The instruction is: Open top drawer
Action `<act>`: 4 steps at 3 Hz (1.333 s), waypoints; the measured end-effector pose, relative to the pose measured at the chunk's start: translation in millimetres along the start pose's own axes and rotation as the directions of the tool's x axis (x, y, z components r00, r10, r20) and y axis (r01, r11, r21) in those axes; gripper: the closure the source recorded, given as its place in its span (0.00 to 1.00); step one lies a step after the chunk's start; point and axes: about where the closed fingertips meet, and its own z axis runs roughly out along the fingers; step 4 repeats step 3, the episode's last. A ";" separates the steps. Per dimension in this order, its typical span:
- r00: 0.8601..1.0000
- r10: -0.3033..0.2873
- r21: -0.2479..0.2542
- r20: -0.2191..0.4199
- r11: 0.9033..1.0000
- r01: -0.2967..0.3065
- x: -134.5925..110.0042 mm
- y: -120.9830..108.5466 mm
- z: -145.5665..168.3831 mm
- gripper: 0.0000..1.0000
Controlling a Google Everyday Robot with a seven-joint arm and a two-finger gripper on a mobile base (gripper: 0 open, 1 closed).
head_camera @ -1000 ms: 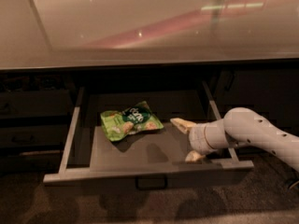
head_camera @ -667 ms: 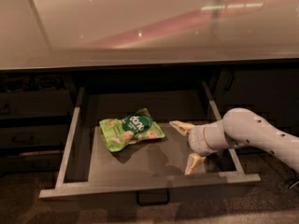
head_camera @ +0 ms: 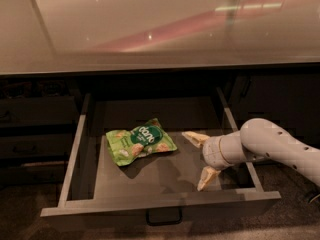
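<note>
The top drawer [head_camera: 100, 207] stands well out from under the counter [head_camera: 150, 29], its long axis running left to right. The gripper [head_camera: 201, 158] sits inside it near the right wall, just behind the front panel, fingers spread wide and holding nothing. A green snack bag [head_camera: 140, 141] lies apart to its left, around the middle of the drawer floor. The front panel and its handle [head_camera: 164, 217] lie outward of the gripper, so any further opening would likely mean pressing that way.

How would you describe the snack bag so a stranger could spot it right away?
Under the long pale countertop, the top drawer stands pulled out. On its grey floor, beside the open cream claw, lies a crumpled green snack bag. It is the only loose item and the only bright green thing there.
</note>
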 end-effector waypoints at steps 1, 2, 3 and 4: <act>0.999 0.008 0.002 0.043 1.000 -0.008 -0.5 -8.1 -1.9 0.00; 0.997 -0.003 0.074 0.079 0.997 -0.003 -8.9 -37.5 -40.7 0.00; 0.995 -0.008 0.123 0.098 0.992 -0.004 -13.3 -55.7 -67.1 0.00; 0.995 -0.008 0.123 0.098 0.992 -0.004 -13.3 -55.7 -67.1 0.00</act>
